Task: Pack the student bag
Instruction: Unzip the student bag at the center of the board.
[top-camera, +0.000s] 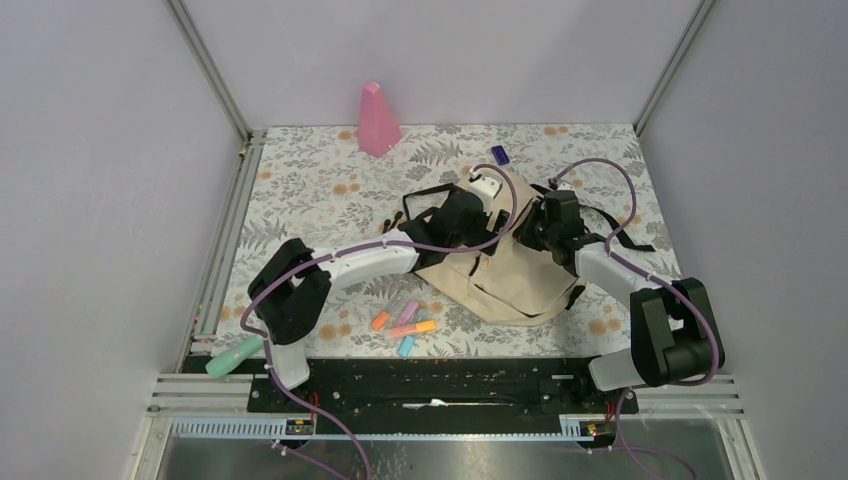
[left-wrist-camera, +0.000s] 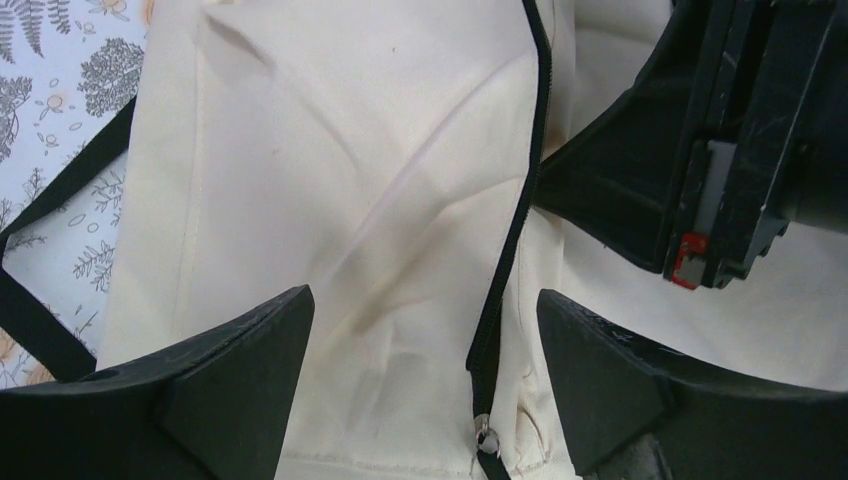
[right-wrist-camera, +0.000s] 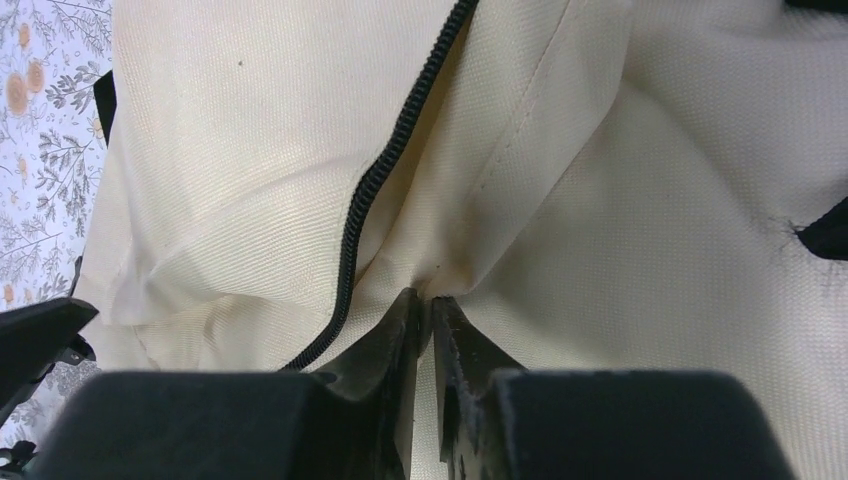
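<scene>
We pinch a fold of the student bag (right-wrist-camera: 250, 150) in the right end effector (right-wrist-camera: 425, 300), presumably anchoring it, with the left end effector (left-wrist-camera: 425, 330) spread astride the zipper pull (left-wrist-camera: 487, 437).

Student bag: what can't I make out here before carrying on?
Top view: the left arm and right arm cover the student bag top; inside hidden.
Left wrist view: the zipper is cut off at the bottom edge just past its pull.
Right wrist view: the right end effector fingers hide how much fabric it pinches.
Top view: small purple object too small to identify.
</scene>
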